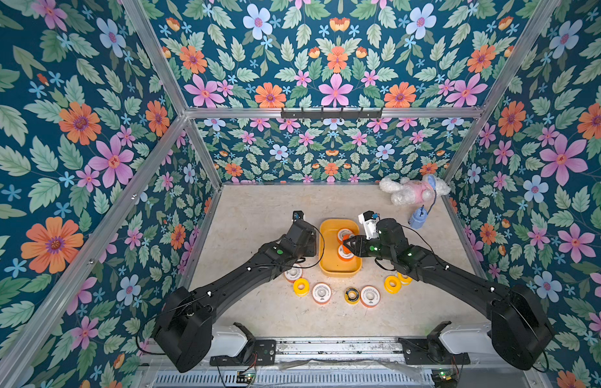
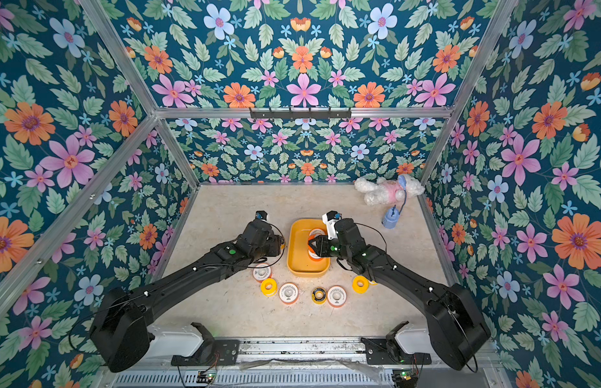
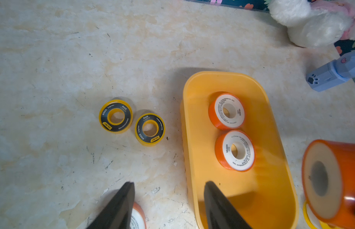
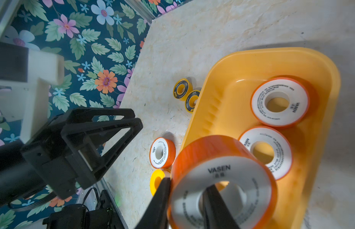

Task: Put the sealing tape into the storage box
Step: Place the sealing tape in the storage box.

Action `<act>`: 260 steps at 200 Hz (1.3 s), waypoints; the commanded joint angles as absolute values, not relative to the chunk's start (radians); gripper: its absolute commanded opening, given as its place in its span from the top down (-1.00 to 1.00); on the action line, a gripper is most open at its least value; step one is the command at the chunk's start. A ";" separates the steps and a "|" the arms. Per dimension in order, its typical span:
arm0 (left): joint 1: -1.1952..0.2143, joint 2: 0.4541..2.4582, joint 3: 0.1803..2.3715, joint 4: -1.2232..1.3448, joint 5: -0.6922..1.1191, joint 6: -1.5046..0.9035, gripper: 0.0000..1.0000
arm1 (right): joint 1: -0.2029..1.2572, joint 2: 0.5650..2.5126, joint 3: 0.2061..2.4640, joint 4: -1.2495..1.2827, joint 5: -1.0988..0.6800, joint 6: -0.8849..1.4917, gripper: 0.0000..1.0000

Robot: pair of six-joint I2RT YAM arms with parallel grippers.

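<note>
The storage box [image 1: 339,272] [image 2: 307,272], a shallow yellow tub, sits mid-table with two white-faced, orange-rimmed sealing tape spools [image 4: 280,102] [image 4: 266,152] lying flat inside. My right gripper [image 4: 188,182] hovers over the box's near part, shut on a third such spool [image 4: 222,158]. One finger goes through its hole and the other presses on its rim. My left gripper [image 3: 169,184] stands open and empty to the left of the box's left rim [image 3: 185,138]. Two black-faced spools [image 3: 115,116] [image 3: 150,129] lie left of the box. Several more spools [image 1: 321,293] [image 1: 392,284] lie in front.
A white and pink plush toy [image 1: 413,189] lies in the far right corner, with a small blue object on a cord [image 1: 417,218] just in front of it. Floral walls close in three sides. A black hook rail [image 1: 331,113] hangs on the back frame.
</note>
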State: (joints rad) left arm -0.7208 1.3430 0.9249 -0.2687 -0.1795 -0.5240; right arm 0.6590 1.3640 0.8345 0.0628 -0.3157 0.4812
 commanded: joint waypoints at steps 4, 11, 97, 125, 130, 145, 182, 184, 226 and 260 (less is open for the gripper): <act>-0.719 1.365 0.919 -0.219 -0.105 -0.522 -0.22 | 0.688 1.422 0.882 0.034 -0.307 0.440 0.49; -0.719 1.373 0.916 -0.206 -0.087 -0.519 -0.21 | 0.694 1.442 0.897 0.017 -0.304 0.434 0.49; -0.716 1.488 0.903 -0.124 0.044 -0.522 -0.02 | 0.749 1.592 0.988 -0.126 -0.258 0.389 0.49; -0.717 1.515 0.900 -0.118 0.041 -0.524 0.08 | 0.755 1.604 0.987 -0.143 -0.259 0.381 0.49; -0.718 1.520 0.900 -0.117 0.040 -0.524 0.11 | 0.757 1.606 0.989 -0.145 -0.260 0.379 0.49; -0.717 1.536 0.900 -0.114 0.041 -0.526 0.18 | 0.761 1.609 0.989 -0.155 -0.265 0.375 0.49; -0.717 1.559 0.897 -0.095 0.061 -0.528 0.26 | 0.767 1.619 0.992 -0.172 -0.275 0.364 0.48; -0.716 1.561 0.896 -0.095 0.061 -0.529 0.27 | 0.768 1.619 0.992 -0.173 -0.274 0.362 0.48; -0.717 1.576 0.893 -0.098 0.057 -0.528 0.42 | 0.778 1.643 0.999 -0.196 -0.276 0.354 0.47; -0.717 1.583 0.893 -0.100 0.048 -0.532 0.47 | 0.780 1.648 1.004 -0.218 -0.258 0.350 0.46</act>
